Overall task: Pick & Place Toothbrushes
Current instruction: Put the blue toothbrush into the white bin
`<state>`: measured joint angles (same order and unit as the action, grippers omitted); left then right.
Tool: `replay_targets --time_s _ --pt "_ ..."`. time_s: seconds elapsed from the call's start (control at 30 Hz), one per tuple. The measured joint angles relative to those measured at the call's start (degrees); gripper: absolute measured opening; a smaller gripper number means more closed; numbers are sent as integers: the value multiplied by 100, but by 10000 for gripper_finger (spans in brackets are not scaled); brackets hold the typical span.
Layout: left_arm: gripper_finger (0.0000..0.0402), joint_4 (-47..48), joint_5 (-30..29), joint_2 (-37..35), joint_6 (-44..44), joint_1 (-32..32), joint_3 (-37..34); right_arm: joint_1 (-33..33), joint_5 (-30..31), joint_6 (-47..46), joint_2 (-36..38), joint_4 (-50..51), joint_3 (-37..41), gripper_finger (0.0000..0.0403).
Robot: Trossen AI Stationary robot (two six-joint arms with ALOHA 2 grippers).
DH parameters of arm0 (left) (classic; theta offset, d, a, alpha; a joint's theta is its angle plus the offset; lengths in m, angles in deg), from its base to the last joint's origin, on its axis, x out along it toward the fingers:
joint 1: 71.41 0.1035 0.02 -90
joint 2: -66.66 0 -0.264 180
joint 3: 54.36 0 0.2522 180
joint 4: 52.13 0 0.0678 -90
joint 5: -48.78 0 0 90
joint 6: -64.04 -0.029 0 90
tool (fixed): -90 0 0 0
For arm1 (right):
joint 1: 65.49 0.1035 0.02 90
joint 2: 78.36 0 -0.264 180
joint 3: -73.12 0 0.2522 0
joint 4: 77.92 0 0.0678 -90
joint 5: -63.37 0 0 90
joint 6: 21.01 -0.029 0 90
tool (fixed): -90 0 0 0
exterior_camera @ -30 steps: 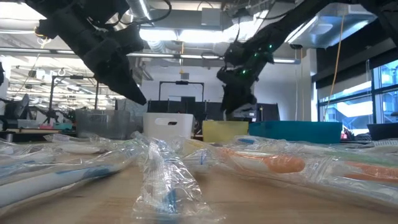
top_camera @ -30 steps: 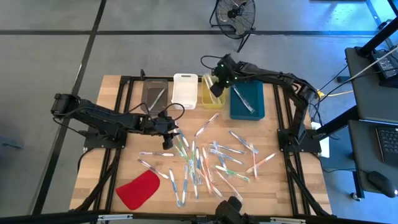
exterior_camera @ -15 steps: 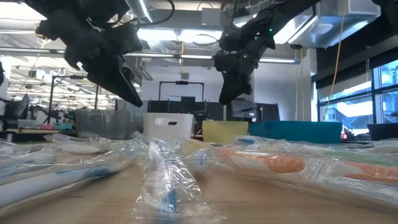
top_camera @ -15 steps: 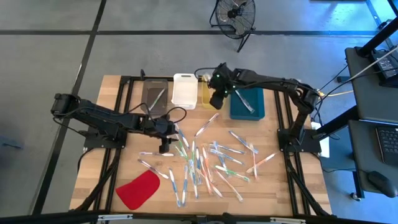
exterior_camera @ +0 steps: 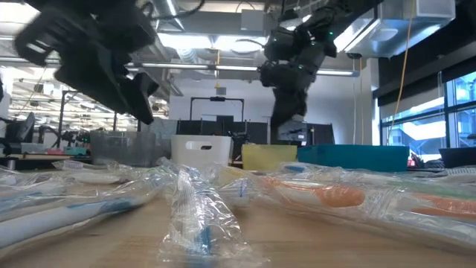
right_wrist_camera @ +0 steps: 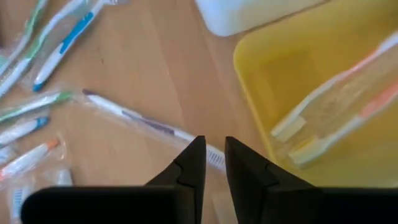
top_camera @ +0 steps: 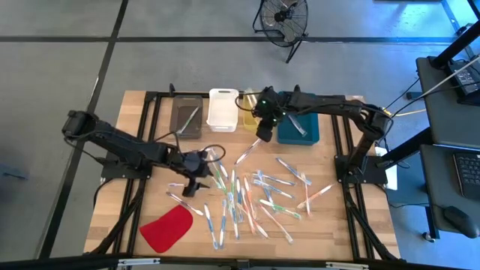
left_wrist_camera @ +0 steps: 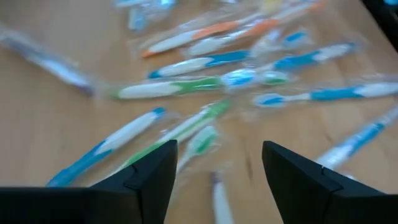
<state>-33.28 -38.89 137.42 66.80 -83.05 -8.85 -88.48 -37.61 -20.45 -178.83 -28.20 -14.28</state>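
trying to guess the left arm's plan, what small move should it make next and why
Probably lower the left gripper straight onto the toothbrushes under it. Its fingers stand open and empty above the wrapped green and blue brushes at the pile's left edge, none between them yet. The right gripper hangs near the yellow bin.

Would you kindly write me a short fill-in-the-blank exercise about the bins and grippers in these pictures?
1. The yellow bin holds two toothbrushes with ____ accents.
2. The flat piece lying at the table's front left corner is ____.
3. The left gripper hovers over the loose toothbrushes with its fingers ____.
4. Between the grey bin and the yellow bin stands a ____ bin.

Missing words: orange; red; open; white
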Motion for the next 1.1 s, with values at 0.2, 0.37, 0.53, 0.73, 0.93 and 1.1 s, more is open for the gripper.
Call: replay_targets --time_s 0.2,0.37,0.53,0.73,0.93,1.1 --pt "227 -195 -73 0 -159 -401 2 85 -42 -315 612 -534 827 51" --pt "222 -375 -84 3 -97 -659 54 257 -43 -584 1183 -996 1421 46" --pt "219 -199 -202 199 -281 -874 532 494 -42 -889 1678 -1542 2013 43" --pt "219 836 -429 627 -575 -983 1173 785 -42 -1159 2123 -2271 2707 47" --pt "219 1142 -213 1102 -612 -1029 1486 1037 -44 -1549 2372 -2989 3282 61" --pt "219 1154 80 1489 -629 -1240 1684 1232 65 -1668 2379 -3345 3496 72"
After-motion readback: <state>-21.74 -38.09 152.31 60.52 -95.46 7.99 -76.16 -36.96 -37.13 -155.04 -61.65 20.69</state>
